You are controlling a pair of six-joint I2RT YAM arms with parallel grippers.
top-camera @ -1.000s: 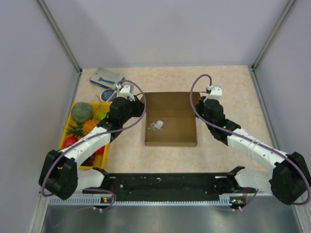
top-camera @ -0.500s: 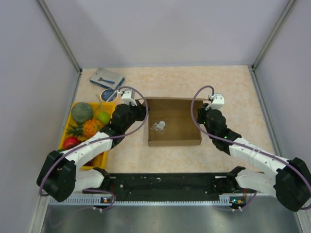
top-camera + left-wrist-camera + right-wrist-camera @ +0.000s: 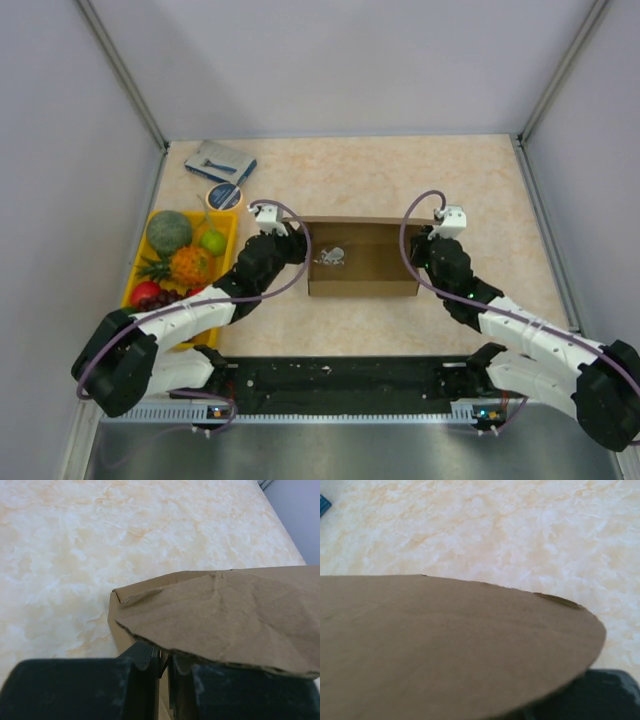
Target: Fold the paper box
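Note:
The brown paper box (image 3: 375,268) lies at the middle of the table, its far panel lifted and leaning toward the near side. A small crumpled clear wrapper (image 3: 333,256) lies inside. My left gripper (image 3: 300,243) is at the box's left far corner; in the left wrist view it (image 3: 166,655) is shut on the edge of a cardboard flap (image 3: 225,615). My right gripper (image 3: 421,240) is at the right far corner. In the right wrist view a rounded flap (image 3: 445,645) covers its jaws, so only a dark finger (image 3: 605,695) shows.
A yellow tray (image 3: 134,268) at the left holds a melon (image 3: 168,230), a green apple (image 3: 212,240), a pineapple (image 3: 190,263) and a red apple (image 3: 145,293). A blue-grey packet (image 3: 220,158) and a round tin (image 3: 223,196) lie at the far left. Grey walls stand on three sides.
Both grippers have moved toward the near side, bringing the box's far edge with them, so the box looks shallower from above. The tray and packet have not moved.

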